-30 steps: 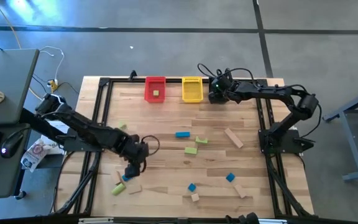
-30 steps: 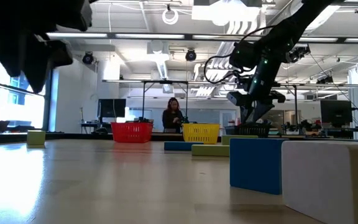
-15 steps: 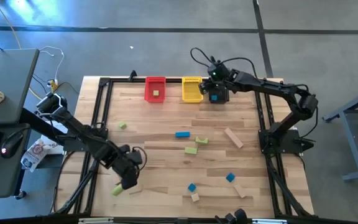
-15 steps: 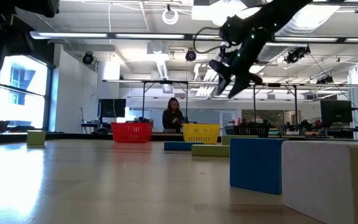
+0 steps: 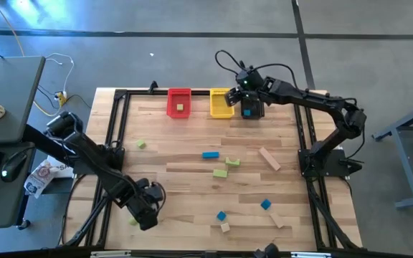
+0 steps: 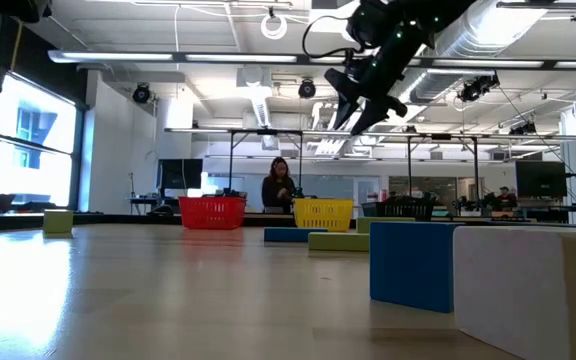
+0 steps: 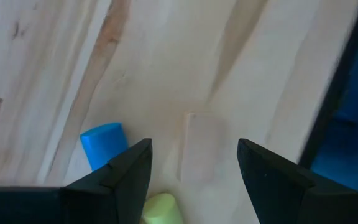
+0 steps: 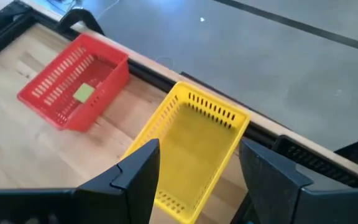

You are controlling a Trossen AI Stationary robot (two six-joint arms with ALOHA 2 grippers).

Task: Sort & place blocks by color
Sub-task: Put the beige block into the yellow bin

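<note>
Blocks lie scattered over the middle and lower part of the table (image 5: 192, 143) in the high view: a blue bar (image 5: 210, 154), green pieces (image 5: 226, 167), a tan bar (image 5: 269, 158) and a blue cube (image 5: 265, 205), with bare wood open between them. The left gripper (image 5: 146, 215) sits at the lower left, close to the table's front edge; half a second ago it was a little higher. The right gripper (image 5: 236, 100) hangs at the upper middle, beside the yellow bin (image 5: 221, 102); the red bin (image 5: 178, 102) holds one green block (image 5: 180, 107).

Low view: the right gripper (image 6: 353, 95) is high above the bins, higher than before.

Left wrist view: fingers (image 7: 129, 171) spread wide, holding nothing, over a blue block (image 7: 103, 144), a green block (image 7: 161, 208) and a tan block (image 7: 197, 149).

Right wrist view: fingers (image 8: 138, 171) wide apart and empty above the yellow bin (image 8: 194, 149).
</note>
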